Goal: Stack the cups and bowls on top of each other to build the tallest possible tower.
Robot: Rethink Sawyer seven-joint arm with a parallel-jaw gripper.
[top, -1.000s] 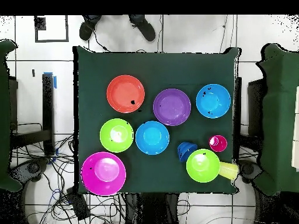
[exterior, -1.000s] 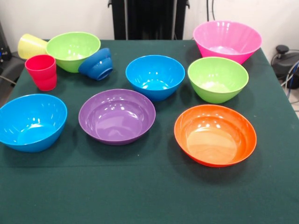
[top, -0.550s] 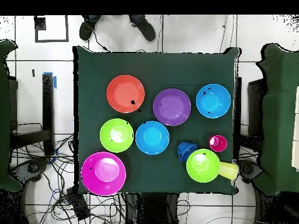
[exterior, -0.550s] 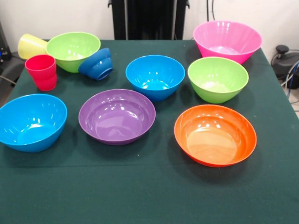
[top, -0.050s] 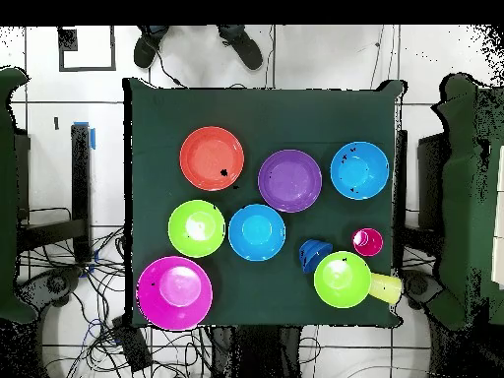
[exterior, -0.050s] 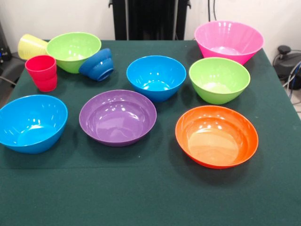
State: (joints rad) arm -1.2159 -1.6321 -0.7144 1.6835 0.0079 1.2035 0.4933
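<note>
1. Table [exterior, -0.050s: 150, 197]: dark green cloth; 10 vessels on it, none stacked.
2. Orange bowl [exterior, -0.050s: 217, 136] [top, -0.050s: 212, 157]: wide, upright, nearest in the front view, right of centre.
3. Purple bowl [exterior, -0.050s: 117, 117] [top, -0.050s: 290, 180]: wide, upright, left of the orange one, apart from it.
4. Light blue bowl, left [exterior, -0.050s: 32, 123] [top, -0.050s: 359, 169]: upright, near the table's left edge in the front view.
5. Light blue bowl, centre [exterior, -0.050s: 156, 77] [top, -0.050s: 257, 232]: upright, just behind the purple bowl.
6. Lime green bowl, right [exterior, -0.050s: 219, 79] [top, -0.050s: 197, 228]: upright, between the orange and pink bowls.
7. Red cup [exterior, -0.050s: 42, 72] [top, -0.050s: 367, 241]: upright, mouth up, behind the left blue bowl.
8. Dark blue bowl [exterior, -0.050s: 97, 64] [top, -0.050s: 314, 254]: small, tipped on its side, leaning against the far green bowl.
9. Lime green bowl, left [exterior, -0.050s: 73, 51] [top, -0.050s: 342, 279]: upright, far left corner.
10. Yellow cup [exterior, -0.050s: 31, 46] [top, -0.050s: 385, 287]: lying on its side, touching that green bowl, at the table's edge.
11. Pink bowl [exterior, -0.050s: 228, 41] [top, -0.050s: 174, 292]: largest, upright, far right corner.
12. My gripper: shows in neither view, so I cannot report how its fingers stand.
</note>
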